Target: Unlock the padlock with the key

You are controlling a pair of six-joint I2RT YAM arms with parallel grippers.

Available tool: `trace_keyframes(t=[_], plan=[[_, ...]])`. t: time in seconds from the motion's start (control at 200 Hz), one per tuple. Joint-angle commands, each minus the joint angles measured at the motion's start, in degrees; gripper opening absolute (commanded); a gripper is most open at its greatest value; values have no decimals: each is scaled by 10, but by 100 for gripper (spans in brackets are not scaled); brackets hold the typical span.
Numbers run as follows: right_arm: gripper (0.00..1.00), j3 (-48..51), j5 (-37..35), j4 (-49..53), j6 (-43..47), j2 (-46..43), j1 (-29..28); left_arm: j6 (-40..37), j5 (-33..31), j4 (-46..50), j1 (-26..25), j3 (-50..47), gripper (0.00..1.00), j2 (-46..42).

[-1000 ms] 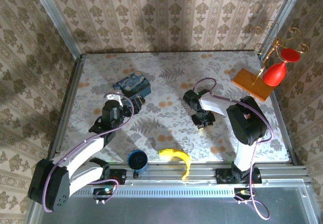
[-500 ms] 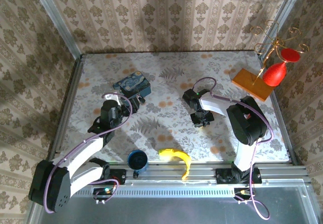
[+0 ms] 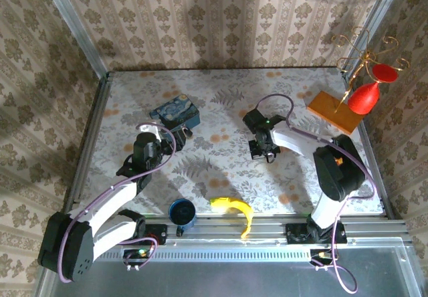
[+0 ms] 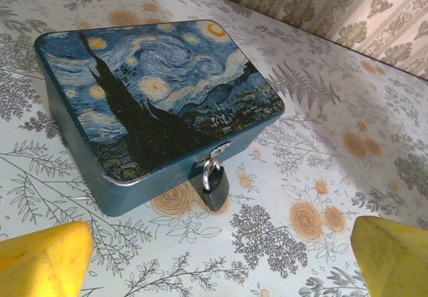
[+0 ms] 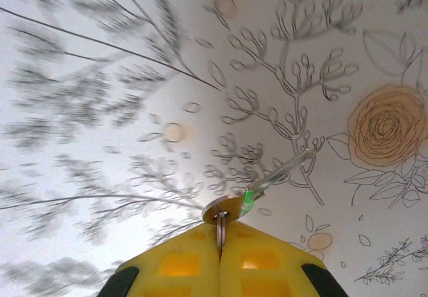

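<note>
**Overhead view.** Both arms reached over the floral table [image 3: 120, 96]. The left arm pointed toward the blue painted tin [image 3: 176, 112] at left centre. The right arm bent inward to the middle of the table, well apart from the tin. At this range the lock and key were too small to make out.

**Left wrist view.** This view supplied the detail: the padlock [image 4: 214, 184] hung from the tin's silvery hasp at the middle of the front wall, with its lower end on the table. It was a small dark block with a bright curved shackle passed through the hasp. The left gripper [image 4: 219, 257] had its yellow fingers spread wide and held nothing, with the padlock near and centred ahead of it.

**Right wrist view.** The right gripper [image 5: 219, 235] had its yellow fingers pressed together on the round head of the key [image 5: 277, 174] — a slim silver key whose blade slanted up and to the right beside a printed orange rose. Whether the blade touched the table could not be told.

**Count.** One padlock, one key, one tin and two grippers. At the near edge lay one banana [image 3: 234, 210] and one blue cup [image 3: 181, 212]. At far right sat one wooden board [image 3: 328, 110] beside one red vase [image 3: 364, 98].
</note>
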State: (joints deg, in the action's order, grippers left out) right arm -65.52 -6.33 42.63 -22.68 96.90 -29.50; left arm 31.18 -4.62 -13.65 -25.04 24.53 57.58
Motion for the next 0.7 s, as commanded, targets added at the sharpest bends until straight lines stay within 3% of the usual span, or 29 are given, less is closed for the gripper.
trace_keyframes(t=[0.0,0.215,0.425,0.695], plan=[[0,-20,82,-18,6,-55,4,-52,32,-15,2,28,100,2],[0,-42,293,-37,33,-112,26,-100,110,-80,10,42,100,2],[0,-35,517,-108,44,-165,55,-143,254,-110,18,80,100,9],[0,0,631,-182,75,-232,62,-114,373,-90,18,160,100,48]])
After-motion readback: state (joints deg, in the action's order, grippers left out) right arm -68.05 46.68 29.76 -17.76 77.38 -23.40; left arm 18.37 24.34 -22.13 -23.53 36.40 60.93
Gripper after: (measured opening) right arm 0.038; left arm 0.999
